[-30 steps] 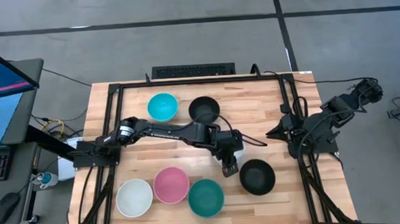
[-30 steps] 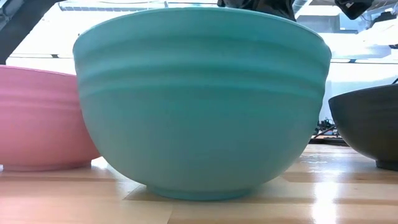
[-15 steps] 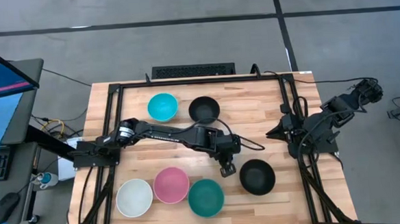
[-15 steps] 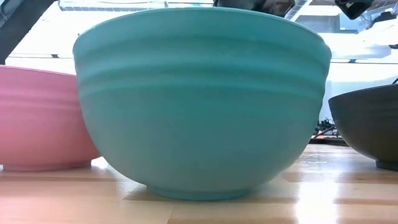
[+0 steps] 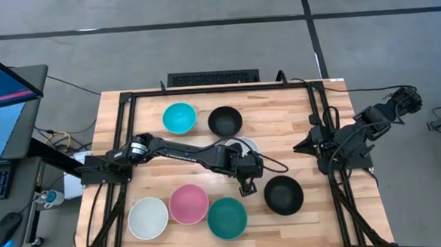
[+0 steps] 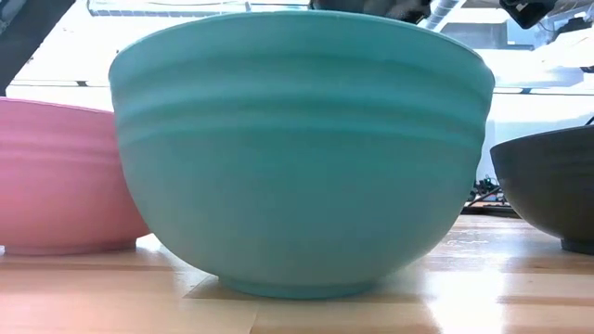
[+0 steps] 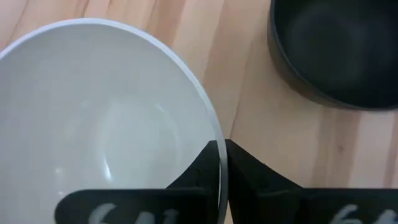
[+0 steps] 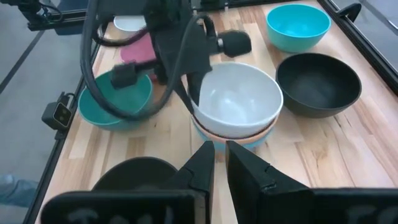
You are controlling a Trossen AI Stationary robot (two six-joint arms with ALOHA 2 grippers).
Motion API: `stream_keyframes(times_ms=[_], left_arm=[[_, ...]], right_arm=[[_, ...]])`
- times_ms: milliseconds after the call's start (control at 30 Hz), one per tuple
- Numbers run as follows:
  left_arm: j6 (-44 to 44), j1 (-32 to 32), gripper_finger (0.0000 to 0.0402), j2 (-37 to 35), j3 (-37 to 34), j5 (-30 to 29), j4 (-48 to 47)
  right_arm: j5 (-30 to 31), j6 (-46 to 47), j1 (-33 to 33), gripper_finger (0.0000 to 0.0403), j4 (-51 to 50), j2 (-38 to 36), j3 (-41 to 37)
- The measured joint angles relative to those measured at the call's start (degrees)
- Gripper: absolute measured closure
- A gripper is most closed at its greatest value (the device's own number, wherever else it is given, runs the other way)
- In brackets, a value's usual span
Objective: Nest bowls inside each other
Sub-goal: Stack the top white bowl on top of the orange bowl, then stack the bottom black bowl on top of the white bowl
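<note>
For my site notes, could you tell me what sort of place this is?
Probably a robotics lab or workshop: a wooden table fitted with a black frame, standing on a taped concrete floor, with a monitor beside it.

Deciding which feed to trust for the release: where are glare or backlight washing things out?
Low view: the dark teal plastic bowl fills the frame against a blown-out room, glare on the wooden table. High view: evenly lit. Left wrist view: soft sheen inside the white plastic bowl in the left gripper.
</note>
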Motion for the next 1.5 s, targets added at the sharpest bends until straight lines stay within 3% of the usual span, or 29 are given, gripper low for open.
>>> stream_keyframes(times_ms=[167, 400, 633, 867, 1167, 1300, 1500], left_arm=[[0.8, 0.5, 0.0384, 2.5, 0.0, 5.1, 2.1], [-0.3, 1.4, 0.0320, 1.9, -0.2, 7.1, 2.0], [0.4, 3.1, 0.0281, 1.6, 4.5, 12.0, 0.8], [7.6, 3.1, 0.0278, 0.8, 15.4, 8.3, -5.1], [8.7, 4.8, 0.0278, -4.2, 14.9, 5.5, -9.8], [8.7, 5.1, 0.0278, -4.6, 14.8, 5.3, -10.0], [10.4, 4.9, 0.0278, -4.8, 14.8, 5.4, -12.4]], right_arm=[[0.0, 0.0, 0.0, 0.0339, 0.3, 0.2, 0.0], [0.0, 0.0, 0.0, 0.0336, -0.2, 2.3, 0.0], [-0.2, 0.0, 0.0, 0.0331, -0.2, 5.8, 0.0], [-0.2, -0.1, -3.8, 0.0330, -0.8, 8.4, 0.0], [-0.2, -1.9, -16.4, 0.0331, -2.9, 14.0, 0.1], [-5.4, -2.0, -19.4, 0.0331, -5.2, 17.0, 0.0], [-24.7, -0.2, -19.5, 0.0331, -7.2, 20.3, 0.0]])
